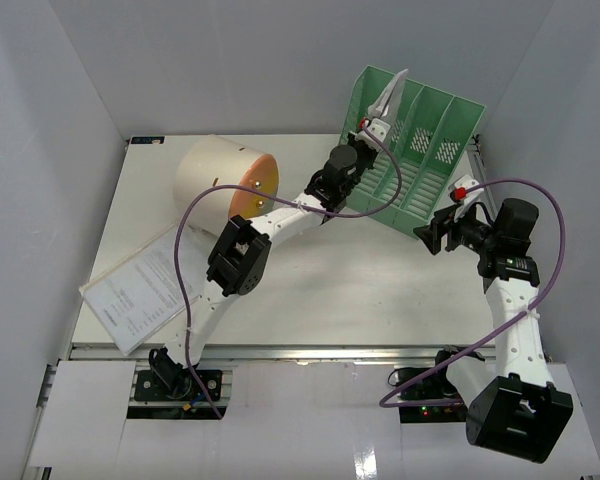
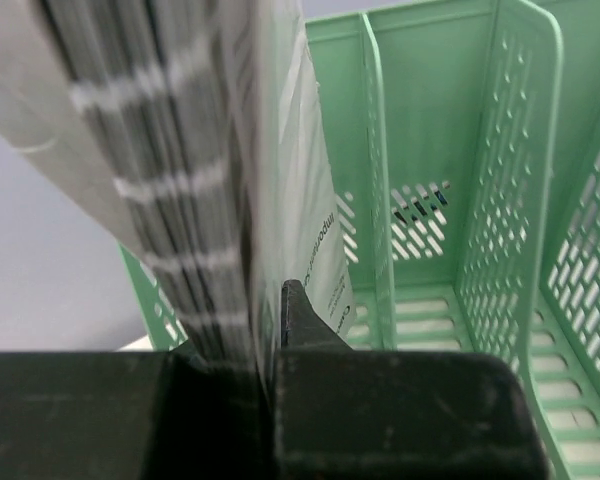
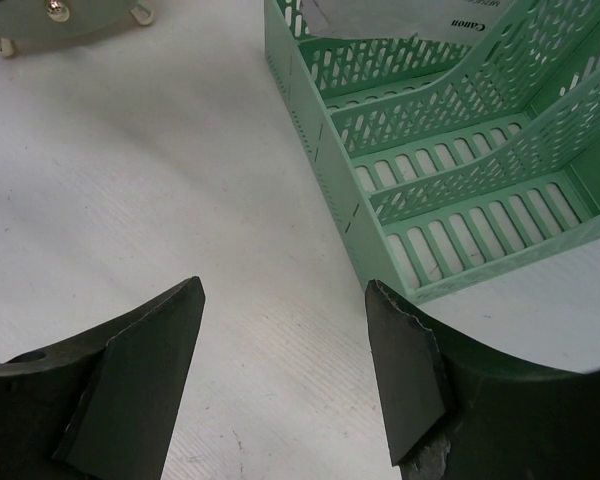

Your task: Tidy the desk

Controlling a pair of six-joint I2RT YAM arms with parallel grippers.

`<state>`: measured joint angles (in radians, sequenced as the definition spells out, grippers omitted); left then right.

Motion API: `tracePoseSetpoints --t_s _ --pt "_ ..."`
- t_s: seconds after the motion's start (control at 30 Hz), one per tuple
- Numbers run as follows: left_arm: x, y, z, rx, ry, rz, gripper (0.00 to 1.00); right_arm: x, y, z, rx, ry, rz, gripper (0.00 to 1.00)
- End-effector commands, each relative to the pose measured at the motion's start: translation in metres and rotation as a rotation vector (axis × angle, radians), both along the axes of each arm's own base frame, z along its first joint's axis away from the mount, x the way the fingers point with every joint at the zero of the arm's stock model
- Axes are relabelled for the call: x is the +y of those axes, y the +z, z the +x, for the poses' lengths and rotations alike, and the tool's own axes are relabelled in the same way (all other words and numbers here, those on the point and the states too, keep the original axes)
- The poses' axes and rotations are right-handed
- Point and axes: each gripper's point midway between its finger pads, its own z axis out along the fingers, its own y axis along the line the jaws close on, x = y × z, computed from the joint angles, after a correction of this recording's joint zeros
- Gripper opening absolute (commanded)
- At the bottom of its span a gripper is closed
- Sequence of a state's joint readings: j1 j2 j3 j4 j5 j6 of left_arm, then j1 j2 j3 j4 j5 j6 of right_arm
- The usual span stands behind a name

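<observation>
The white desk [image 1: 360, 290] holds a mint-green file rack [image 1: 420, 160] at the back right. My left gripper [image 1: 380, 125] reaches over the rack's leftmost slot, shut on a thin white booklet [image 1: 392, 95] that stands upright in it. In the left wrist view the booklet [image 2: 180, 150] runs up from between the jaws of the left gripper [image 2: 265, 330], with the rack's dividers [image 2: 450, 200] beside it. My right gripper [image 1: 435, 235] hovers open by the rack's near corner. The right wrist view shows it [image 3: 283, 288] empty above the bare desk [image 3: 130, 180], the rack [image 3: 430, 150] just ahead.
A cream cylindrical box [image 1: 225, 180] lies on its side at the back left. A printed sheet [image 1: 145, 290] in a clear sleeve overhangs the desk's left edge. White walls enclose the desk, and a metal rail [image 1: 310, 350] runs along its front.
</observation>
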<state>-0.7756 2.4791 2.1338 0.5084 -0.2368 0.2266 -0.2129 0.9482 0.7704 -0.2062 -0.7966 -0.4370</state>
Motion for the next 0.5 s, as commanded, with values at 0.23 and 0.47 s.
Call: tracePoseSetpoints --t_s 0.23,0.47 --pt "-0.004 0.042 0.001 -0.022 -0.099 -0.228 0.48 -0.001 0.003 0.001 -0.018 0.009 0.023 0.72" --pt "0.000 0.046 -0.007 0.006 -0.107 -0.212 0.86 0.000 -0.001 0.002 -0.011 0.010 0.034 0.73"
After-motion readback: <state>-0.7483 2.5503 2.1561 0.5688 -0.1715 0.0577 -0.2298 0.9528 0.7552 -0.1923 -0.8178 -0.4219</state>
